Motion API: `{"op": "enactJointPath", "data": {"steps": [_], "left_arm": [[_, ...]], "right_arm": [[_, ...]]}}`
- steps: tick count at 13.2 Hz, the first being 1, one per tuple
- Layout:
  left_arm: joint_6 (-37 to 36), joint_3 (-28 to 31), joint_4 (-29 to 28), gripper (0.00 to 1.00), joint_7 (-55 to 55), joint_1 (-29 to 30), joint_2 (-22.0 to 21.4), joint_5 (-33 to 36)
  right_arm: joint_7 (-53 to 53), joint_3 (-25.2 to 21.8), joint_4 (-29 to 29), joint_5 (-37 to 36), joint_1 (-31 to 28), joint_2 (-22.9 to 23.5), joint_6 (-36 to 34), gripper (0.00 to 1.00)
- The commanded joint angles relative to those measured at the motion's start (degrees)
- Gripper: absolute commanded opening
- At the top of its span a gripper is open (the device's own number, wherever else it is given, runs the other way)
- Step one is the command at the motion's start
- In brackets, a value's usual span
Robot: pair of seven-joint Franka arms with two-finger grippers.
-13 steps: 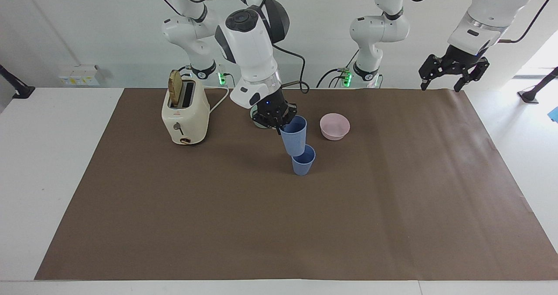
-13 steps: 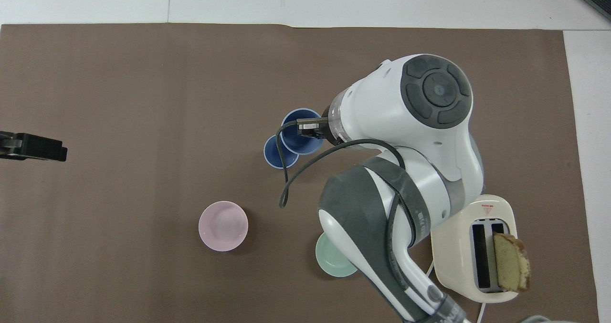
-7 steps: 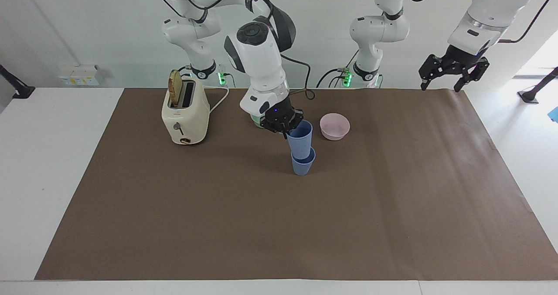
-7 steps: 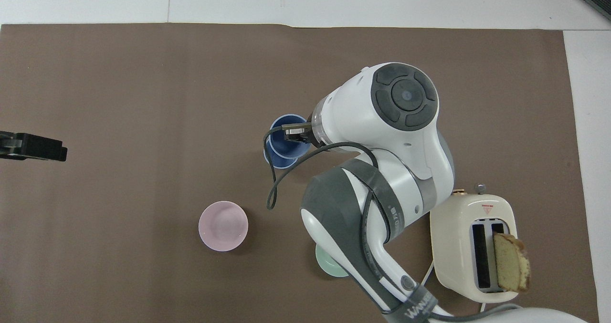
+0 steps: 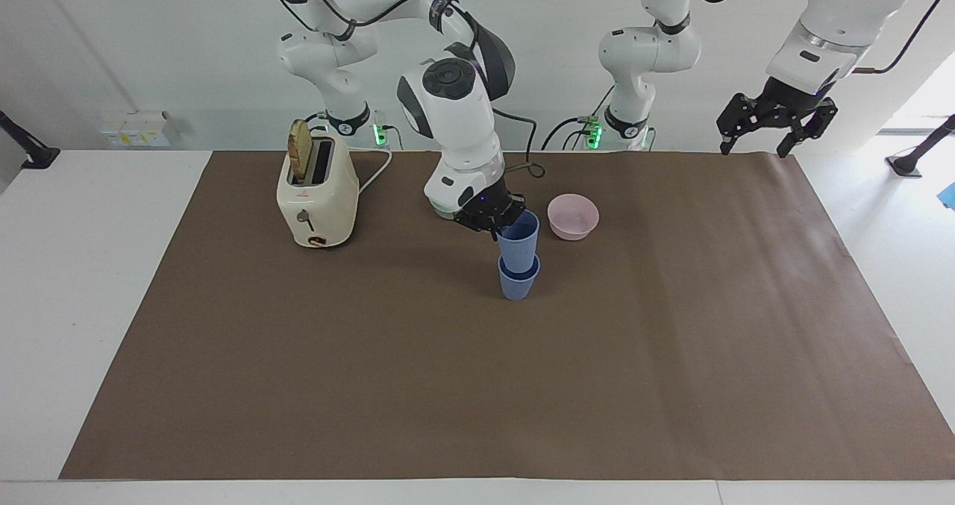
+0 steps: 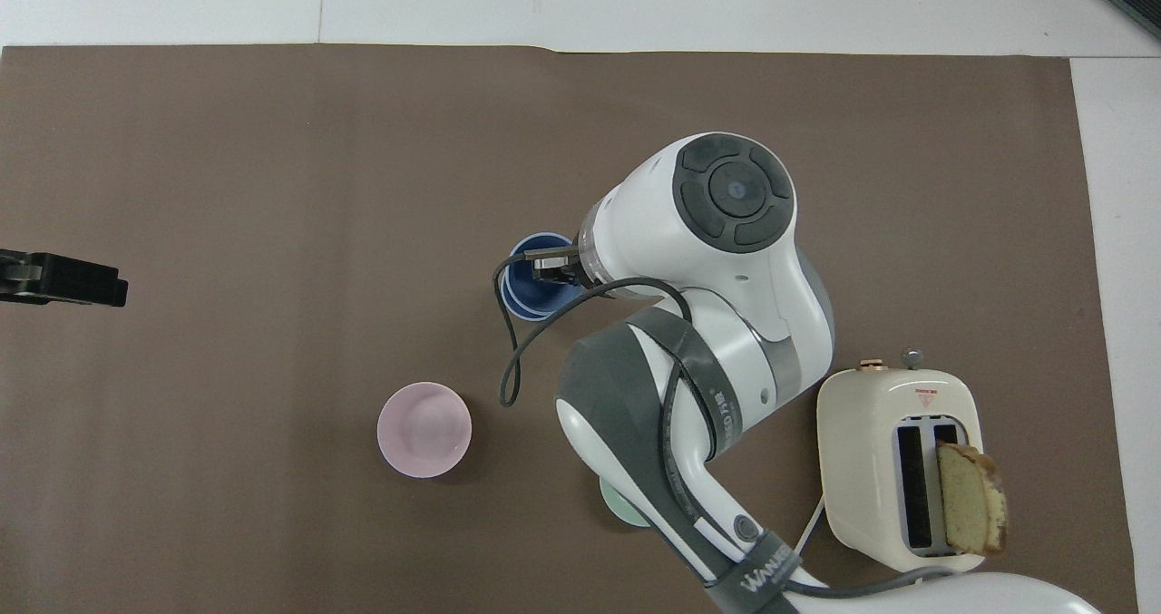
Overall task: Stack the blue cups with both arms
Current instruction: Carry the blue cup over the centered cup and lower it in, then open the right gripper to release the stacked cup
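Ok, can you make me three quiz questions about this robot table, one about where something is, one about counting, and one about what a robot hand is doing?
1. Where is the slice of bread?
A. In the pink bowl
B. In the toaster
C. Flat on the brown mat

2. How many blue cups are there?
A. One
B. Two
C. Four

3. What is the right tool doing?
A. Gripping the rim of the upper blue cup
B. Pushing the toaster lever
C. Lifting the pink bowl

Answers:
1. B: the bread sticks up out of a slot of the toaster.
2. B: the upper blue cup is being lowered toward the lower blue cup, which stands on the brown mat.
3. A: the right tool is shut on that cup's rim; the left tool waits, open, over the mat's corner, and the pink bowl sits alone.
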Motion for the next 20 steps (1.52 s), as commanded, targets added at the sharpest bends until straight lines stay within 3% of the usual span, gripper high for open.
{"op": "enactJointPath", "data": {"steps": [1, 13, 15, 16, 17, 20], "left_arm": [[-0.66, -0.36, -0.04, 1.00, 0.35, 0.71, -0.36, 0.47], [-0.66, -0.36, -0.04, 1.00, 0.35, 0.71, -0.36, 0.47], [-0.66, -0.36, -0.04, 1.00, 0.35, 0.71, -0.36, 0.47], [-0.66, -0.36, -0.04, 1.00, 0.35, 0.71, -0.36, 0.47], [-0.66, -0.36, -0.04, 1.00, 0.35, 0.71, -0.36, 0.47], [-0.66, -0.36, -0.04, 1.00, 0.35, 0.62, -0.36, 0.47]], "right_arm": [[-0.13, 0.09, -1.34, 1.18, -0.05, -0.01, 1.03, 0.00], [-0.04, 0.09, -1.43, 0.38, 0.30, 3.77, 4.81, 0.00], [0.75, 0.09, -1.51, 0.65, 0.21, 3.85, 4.72, 0.24], [0.84, 0.09, -1.60, 0.91, 0.21, 3.86, 4.64, 0.41], [0.93, 0.09, -1.69, 0.91, 0.21, 3.86, 4.64, 0.49], [0.93, 0.09, -1.60, 0.56, -0.23, 3.86, 4.37, 0.62]]}}
